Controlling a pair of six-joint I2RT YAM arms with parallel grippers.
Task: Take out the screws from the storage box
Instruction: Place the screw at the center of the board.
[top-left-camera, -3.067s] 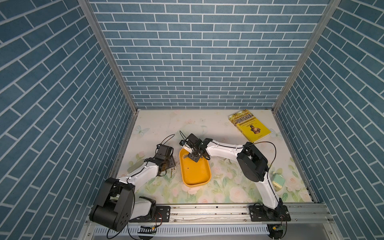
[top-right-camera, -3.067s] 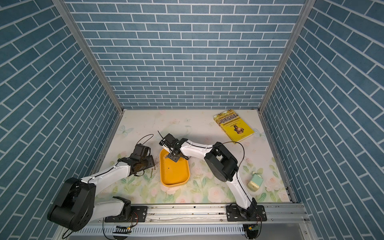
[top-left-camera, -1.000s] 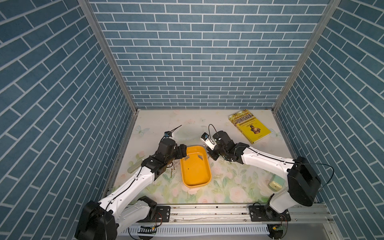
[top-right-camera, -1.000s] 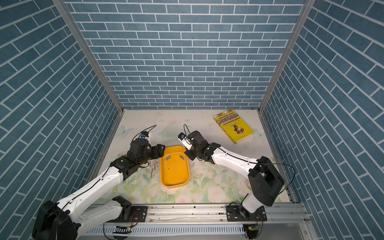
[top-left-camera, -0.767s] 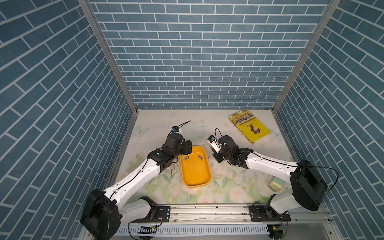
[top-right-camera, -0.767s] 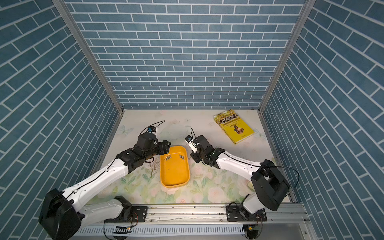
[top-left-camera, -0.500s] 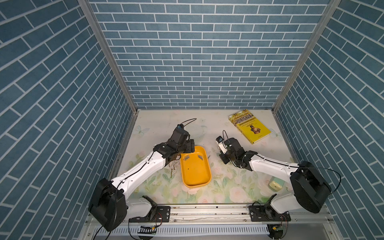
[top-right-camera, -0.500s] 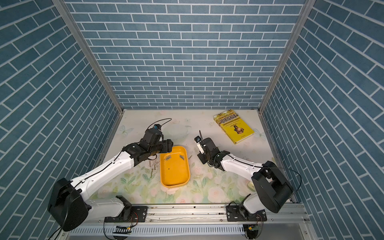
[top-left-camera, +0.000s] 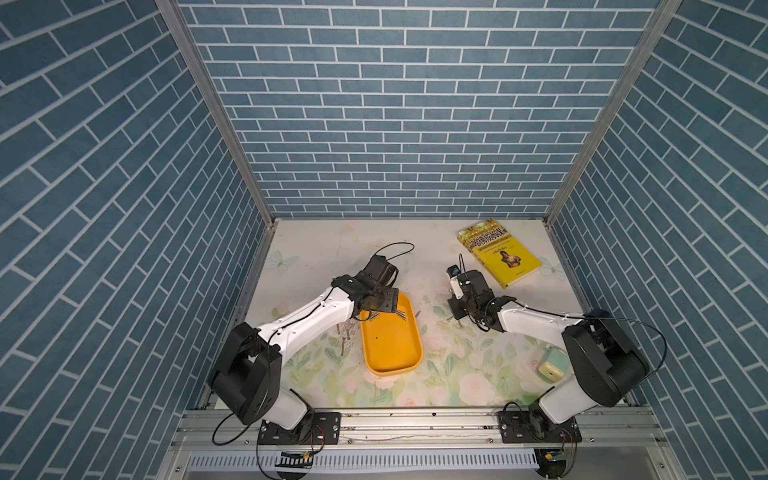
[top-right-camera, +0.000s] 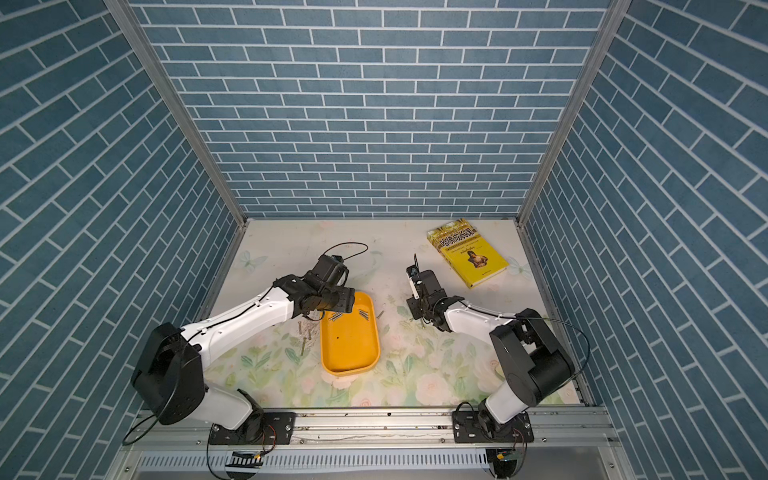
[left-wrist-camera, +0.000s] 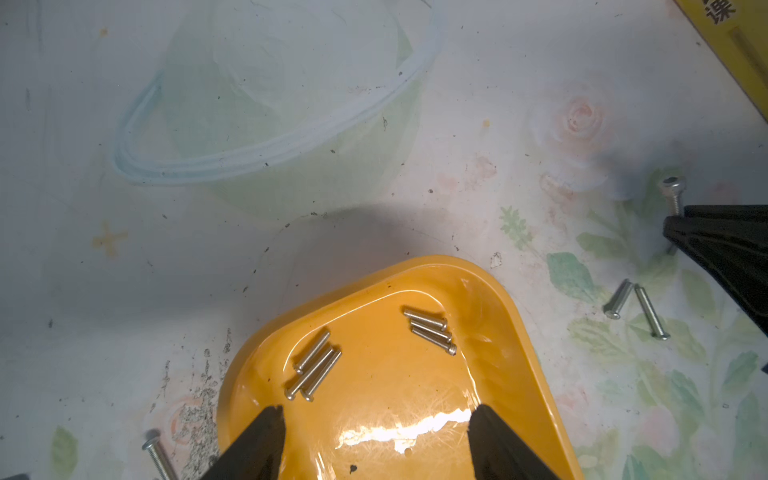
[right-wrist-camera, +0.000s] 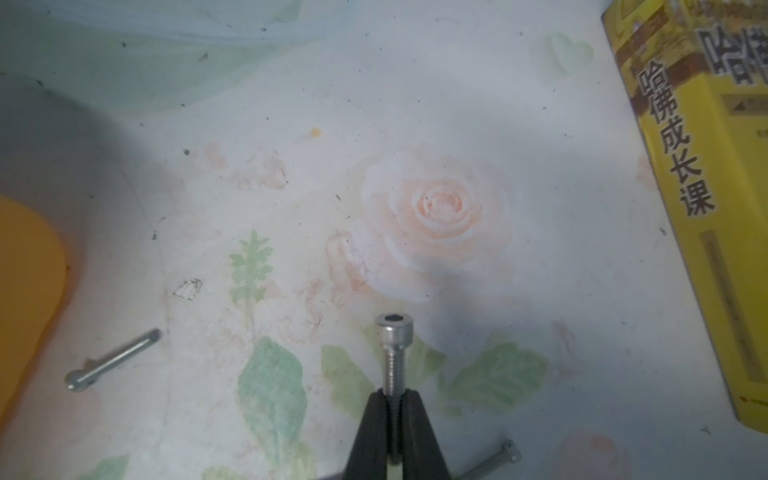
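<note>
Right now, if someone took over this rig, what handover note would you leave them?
Left tool: open, empty, hovering over the storage box's far end.
Right tool: shut on one screw, over the mat right of the box.
Done: loose screws lie on the mat, three right of the box, at least one on its left.
To do: six screws in the box, three and three; set down the held one, then fetch those.
</note>
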